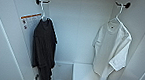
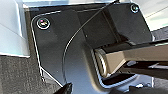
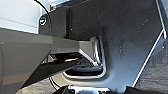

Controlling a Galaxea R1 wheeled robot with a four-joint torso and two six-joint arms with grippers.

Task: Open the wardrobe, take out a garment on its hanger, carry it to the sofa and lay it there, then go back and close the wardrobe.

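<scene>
Hanging on hanger (image 1: 119, 12) inside open wardrobe (image 1: 76, 30): garment (image 1: 111, 49); state of either tool unreadable.

**Open middle, hung sides**

A free gap is left in the middle of the wardrobe (image 1: 76, 30). It is bounded on the left by the black T-shirt (image 1: 44, 48) and on the right by the garment (image 1: 111, 51), each hung close against a side wall.
</scene>
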